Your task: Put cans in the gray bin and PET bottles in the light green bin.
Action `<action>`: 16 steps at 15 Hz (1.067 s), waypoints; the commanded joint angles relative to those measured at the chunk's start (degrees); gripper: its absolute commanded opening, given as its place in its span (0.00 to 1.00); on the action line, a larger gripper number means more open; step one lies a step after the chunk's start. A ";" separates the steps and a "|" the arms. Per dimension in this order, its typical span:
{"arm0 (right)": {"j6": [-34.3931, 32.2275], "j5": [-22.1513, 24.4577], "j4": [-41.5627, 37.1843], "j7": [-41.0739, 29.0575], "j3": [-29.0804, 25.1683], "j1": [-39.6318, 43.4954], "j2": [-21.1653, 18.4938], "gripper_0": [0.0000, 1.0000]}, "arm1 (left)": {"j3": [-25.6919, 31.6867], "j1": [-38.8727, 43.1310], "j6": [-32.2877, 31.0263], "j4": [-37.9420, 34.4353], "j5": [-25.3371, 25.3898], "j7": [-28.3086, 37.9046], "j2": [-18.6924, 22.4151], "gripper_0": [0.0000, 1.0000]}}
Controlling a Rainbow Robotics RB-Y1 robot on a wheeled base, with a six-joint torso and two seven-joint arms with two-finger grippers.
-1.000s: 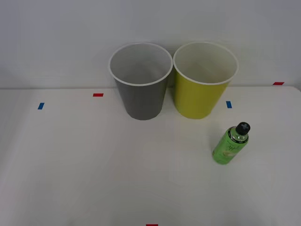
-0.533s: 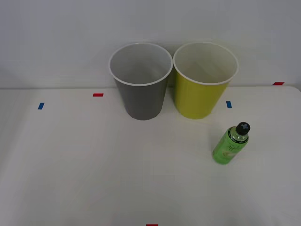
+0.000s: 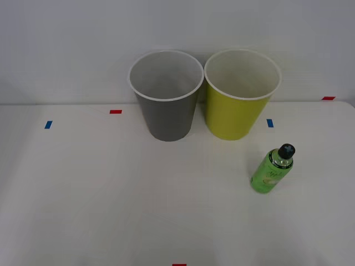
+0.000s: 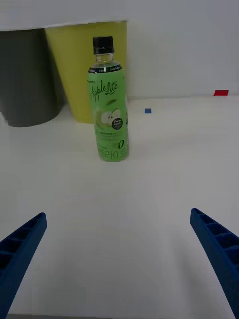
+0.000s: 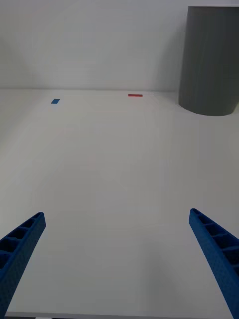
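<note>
front view: the gray bin (image 3: 166, 97) and the light green bin (image 3: 242, 95) stand upright side by side at the back of the white counter (image 3: 111, 194), rims nearly touching. the green bottle (image 3: 272, 169) stands on the counter near the light green bin, in front of it and a little to its right, apart from it.

right wrist view: the right gripper (image 4: 119, 259) has its jaws released wide, holding nothing, with the bottle (image 4: 108, 102) upright ahead, before the light green bin (image 4: 79, 60).

left wrist view: the left gripper (image 5: 119, 259) hangs with jaws released over bare counter, the gray bin (image 5: 211, 60) well ahead.
</note>
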 commanded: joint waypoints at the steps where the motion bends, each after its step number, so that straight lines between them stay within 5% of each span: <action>1: -1.86 -0.89 1.89 1.85 0.49 -4.49 -1.81 1.00 | 0.00 0.00 0.00 0.00 0.00 0.00 0.00 1.00; 16: 9.13 -0.89 1.89 3.35 0.58 -21.90 1.79 1.00 | 0.00 0.00 0.00 0.00 0.00 0.00 0.00 1.00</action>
